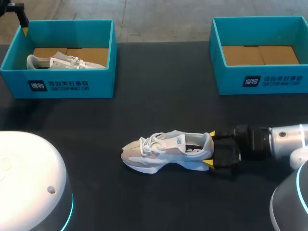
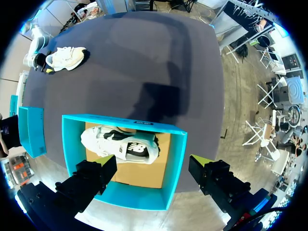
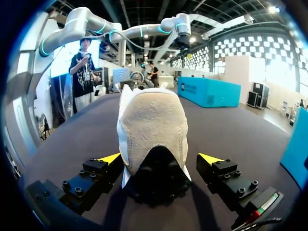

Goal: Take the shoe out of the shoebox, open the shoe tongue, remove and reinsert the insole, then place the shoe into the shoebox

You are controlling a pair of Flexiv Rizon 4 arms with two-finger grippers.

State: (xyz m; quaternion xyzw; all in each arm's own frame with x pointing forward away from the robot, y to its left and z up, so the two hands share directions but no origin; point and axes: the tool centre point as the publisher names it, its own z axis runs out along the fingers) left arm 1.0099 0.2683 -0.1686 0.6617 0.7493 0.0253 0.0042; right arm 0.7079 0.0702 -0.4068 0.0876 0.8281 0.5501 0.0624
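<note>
Since the head view cut the left arm off at its far left corner, the left tool (image 1: pixel 24 28) showed there only one yellow tip. Its own wrist view told more: the left tool (image 2: pixel 151 166) hung above the left shoebox (image 2: pixel 175 163), fingers spread wide and nothing between them. Inside lay the boxed shoe (image 2: pixel 120 147), upright on the brown cardboard bottom. In the head view the front wall of the left shoebox (image 1: pixel 62 86) hid the lower part of the boxed shoe (image 1: pixel 62 61).

The right shoebox (image 1: pixel 269 82), at the far right, showed its cardboard bottom.

The loose shoe (image 1: pixel 163 151) lay on the dark tabletop (image 1: pixel 159 96), near the middle, toe to the left. The right tool (image 1: pixel 210 148) stood spread at both sides of its heel. In the right wrist view the heel of the loose shoe (image 3: pixel 151 125) sat between the fingers of the right tool (image 3: pixel 159 159). A little gap showed beside one finger, so the tool was not pinching.
</note>
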